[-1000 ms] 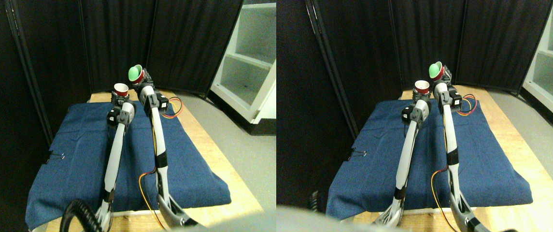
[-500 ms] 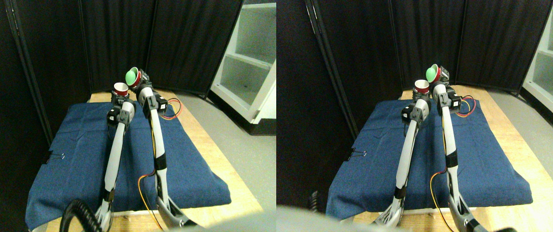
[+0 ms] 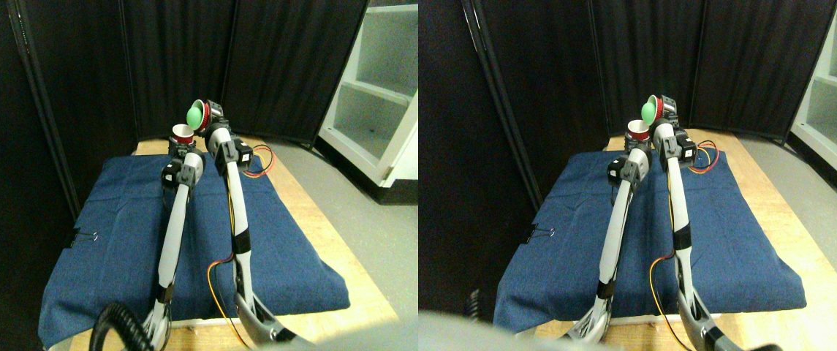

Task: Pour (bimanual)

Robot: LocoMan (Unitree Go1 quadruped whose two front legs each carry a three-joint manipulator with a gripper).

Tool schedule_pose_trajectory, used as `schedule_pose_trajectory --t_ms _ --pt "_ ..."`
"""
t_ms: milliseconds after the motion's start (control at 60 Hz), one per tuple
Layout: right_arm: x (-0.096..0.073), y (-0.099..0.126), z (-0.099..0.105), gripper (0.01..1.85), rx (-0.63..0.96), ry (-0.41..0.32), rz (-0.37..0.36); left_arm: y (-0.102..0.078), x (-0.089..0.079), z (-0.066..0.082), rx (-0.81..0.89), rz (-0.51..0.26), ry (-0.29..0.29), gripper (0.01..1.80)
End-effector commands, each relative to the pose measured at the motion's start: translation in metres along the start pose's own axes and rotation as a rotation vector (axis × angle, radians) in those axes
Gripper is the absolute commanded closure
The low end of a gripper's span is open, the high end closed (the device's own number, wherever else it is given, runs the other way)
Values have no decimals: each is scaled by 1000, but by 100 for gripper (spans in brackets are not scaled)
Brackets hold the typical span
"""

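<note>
Backdrop: black curtain panels (image 3: 169, 66) close the scene from 9 to 1 o'clock; one white shelf unit (image 3: 378, 80) stands at 2 o'clock.
Tabletop: wooden tabletop (image 3: 316, 227) under one blue cloth (image 3: 118, 234), likely padding against spills; one binder clip (image 3: 83, 236) at its 9 o'clock edge.
Receiving cup: one red cup (image 3: 183, 134), upright, mouth open to catch.
Left gripper: left gripper (image 3: 183, 151) clamped on the red cup from below, holding it steady.
Pouring cup: one tilted cup (image 3: 197, 115), green inside, mouth turned toward 9 o'clock, just above the red cup's rim.
Right gripper: right gripper (image 3: 212, 117) clamped on the tilted cup.
Count: two cups, two manipulators.
</note>
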Motion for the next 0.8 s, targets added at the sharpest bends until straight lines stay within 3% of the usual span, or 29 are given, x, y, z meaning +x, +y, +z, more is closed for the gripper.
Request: schedule_pose_trajectory --t_ms 17,250,450,600,800 --pt "6 5 8 153 27 -47 55 -4 3 -1 -25 -34 8 148" --pt "10 4 11 153 41 -49 41 1 8 -2 -24 -26 0 148" --pt "20 1 11 153 -1 -67 75 1 13 -3 -30 -21 1 148" --pt "23 0 8 153 -17 -53 50 1 18 -2 -29 -18 -4 148" --pt "28 -2 6 153 -85 -50 112 -1 23 -3 -32 -21 -4 148"
